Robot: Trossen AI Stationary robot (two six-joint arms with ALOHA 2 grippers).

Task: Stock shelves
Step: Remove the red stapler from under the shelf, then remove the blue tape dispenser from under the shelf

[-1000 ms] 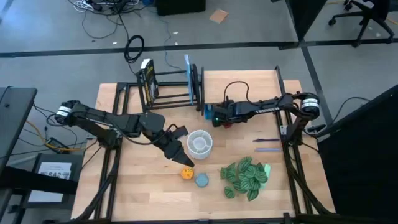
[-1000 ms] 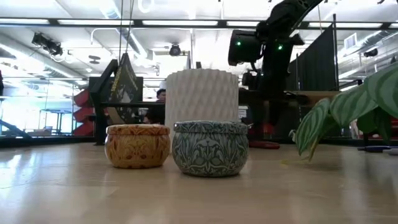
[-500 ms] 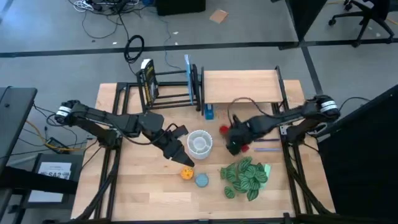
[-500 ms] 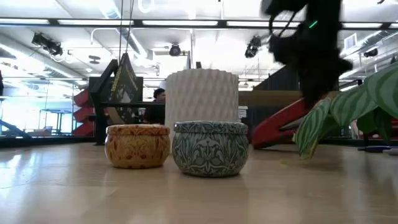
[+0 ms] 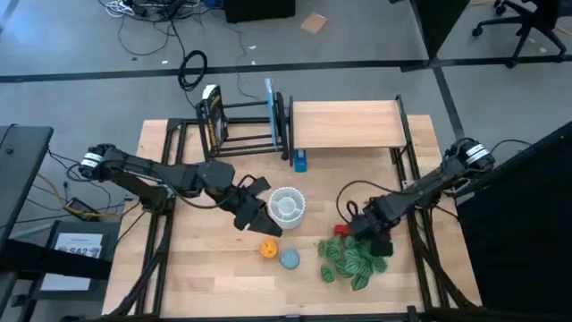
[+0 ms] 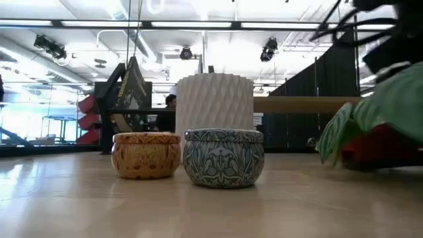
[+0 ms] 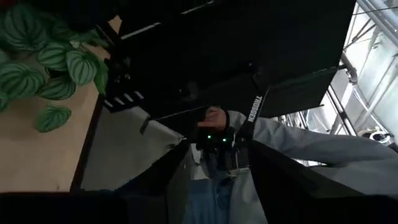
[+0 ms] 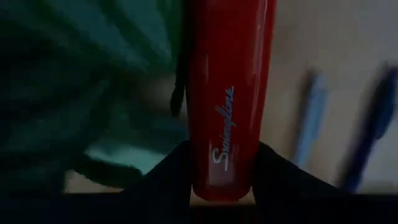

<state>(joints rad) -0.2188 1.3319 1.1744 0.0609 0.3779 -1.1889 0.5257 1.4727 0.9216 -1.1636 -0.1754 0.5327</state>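
My right gripper [image 5: 355, 234] is shut on a red stapler [image 8: 227, 93], whose red end [image 5: 340, 230] shows at the far edge of the green leafy plant [image 5: 353, 259]. In the low view the stapler [image 6: 377, 151] sits low behind the leaves. The black bar rack [image 5: 246, 130] holds a dark box and blue flat items. The wooden board shelf [image 5: 347, 123] stands to its right. My left gripper [image 5: 262, 227] hangs beside the white ribbed cup [image 5: 286, 204], above the orange tin [image 5: 268, 249]. My right gripper pinches the stapler's near end [image 8: 217, 177] between its two fingers [image 8: 166, 177], one on each long side. The fingers lie along the stapler, whose lettered top faces the wrist camera. Whether the stapler rests on the table, I cannot tell.
A blue-green tin [image 5: 290, 259] stands next to the orange tin. A small blue item [image 5: 299, 161] stands at the rack's near right corner. Two pens [image 8: 311, 124] lie on the table beyond the stapler. Black frame bars run along both table sides.
My right gripper has swung from beside the rack's near right corner toward the table's near right, down to the plant's far edge. The red stapler has gone with it, tilted on the way.
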